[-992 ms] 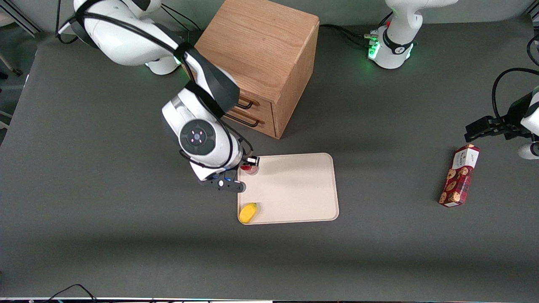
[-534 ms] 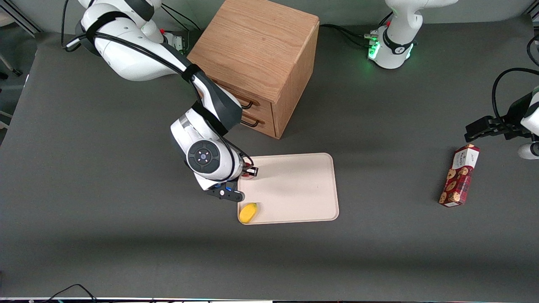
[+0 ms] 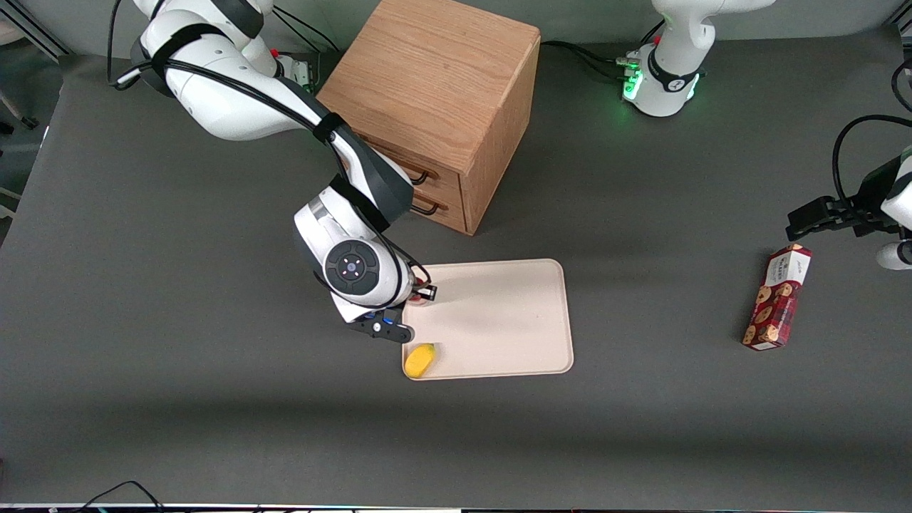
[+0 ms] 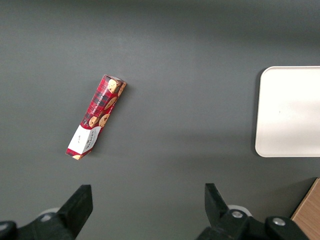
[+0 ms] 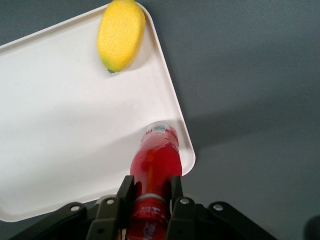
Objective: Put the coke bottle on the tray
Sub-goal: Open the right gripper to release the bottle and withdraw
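Note:
My right gripper [image 3: 422, 293] hangs over the corner of the pale beige tray [image 3: 499, 320] that lies nearest the wooden cabinet, at the working arm's end of the tray. It is shut on the coke bottle [image 5: 156, 159], a small red bottle held by its upper body, base pointing down at the tray [image 5: 60, 125] just inside the rim. In the front view only a sliver of the coke bottle [image 3: 420, 301] shows under the wrist. Whether its base touches the tray I cannot tell.
A small yellow fruit [image 3: 420, 359] lies in the tray's corner nearer the front camera; the same fruit [image 5: 121, 34] shows in the wrist view. A wooden drawer cabinet [image 3: 442, 100] stands close above the tray. A red cookie box [image 3: 778, 298] lies toward the parked arm's end.
The right arm has come down and shifted slightly over the tray's corner, carrying the bottle lower. The wrist now hides most of the bottle in the front view.

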